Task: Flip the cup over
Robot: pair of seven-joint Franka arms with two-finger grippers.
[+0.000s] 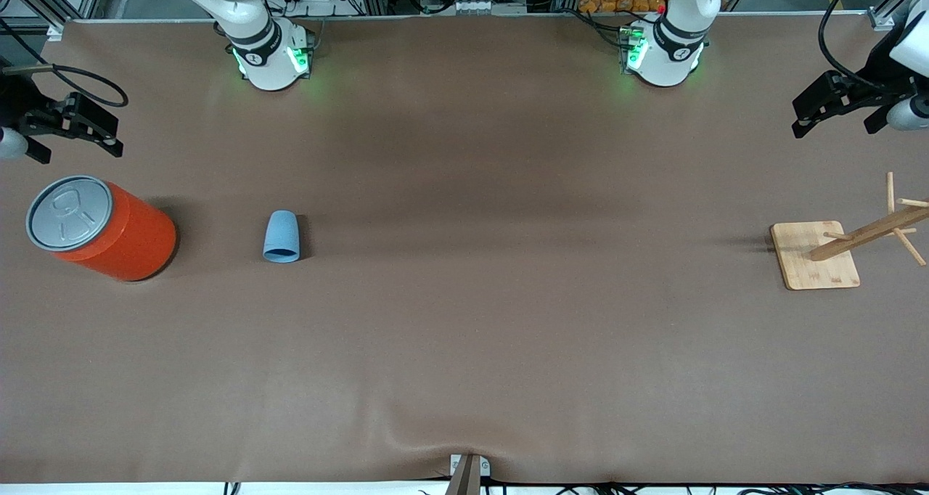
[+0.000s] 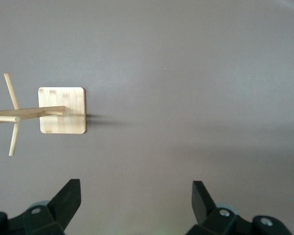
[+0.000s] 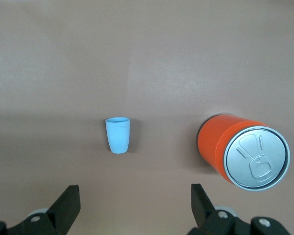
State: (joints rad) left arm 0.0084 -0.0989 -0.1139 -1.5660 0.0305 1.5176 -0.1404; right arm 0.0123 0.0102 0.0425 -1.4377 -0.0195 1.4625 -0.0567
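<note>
From the front, the cup [image 1: 281, 236] lies on its side on the desk [image 1: 464, 335], beside the orange can [image 1: 101, 228], untouched, so the flip is not begun. Left wrist view: the left claw [image 2: 136, 196] hangs spread near the wooden rack [image 2: 61, 110], waiting. Right wrist view: the right claw [image 3: 135, 198] hovers spread, nothing gripped.

My tabletop [image 1: 464, 335] wears a matt brown cover, smooth but faintly rippled near its front edge. The cup [image 1: 281, 236] looks like matt light-blue plastic with no shine. The can [image 1: 109, 230] has a smooth orange wall with a soft sheen and a dull grey metal-looking lid [image 1: 70, 213] with stamped relief. The rack [image 1: 845, 247] is pale, unvarnished wood with visible grain. My jaws look like matt black plastic.
</note>
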